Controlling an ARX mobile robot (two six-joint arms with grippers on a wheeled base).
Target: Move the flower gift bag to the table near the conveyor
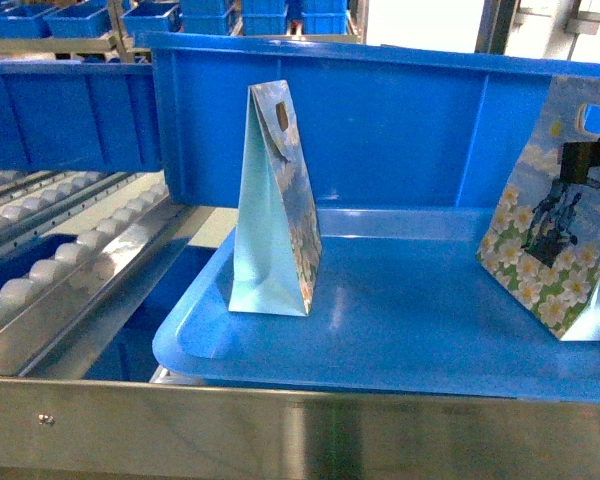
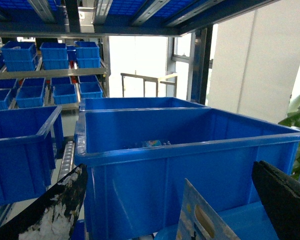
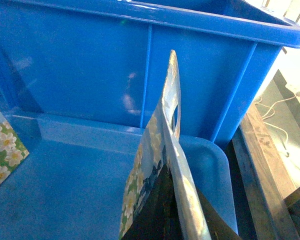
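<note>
- We judge the main risk to be the right flower gift bag [image 1: 555, 235] slipping or creasing as it lifts: our right gripper [image 1: 565, 205] grips only thin paper, and the tall blue bin [image 1: 380, 130] stands just behind it.
- A second risk: swinging out could clip the tray rim [image 1: 280, 370] or the conveyor [image 1: 70, 260] rollers to the left.
- Our right gripper is clamped on this bag's side, below the handle cutout; the bag stands on the blue tray, its top rising above the fingers.
- Our left gripper [image 2: 175, 200] has its fingers spread wide, holding nothing; the left gift bag [image 1: 273, 205] stands between and just ahead of them, untouched.
- No table shows.
</note>
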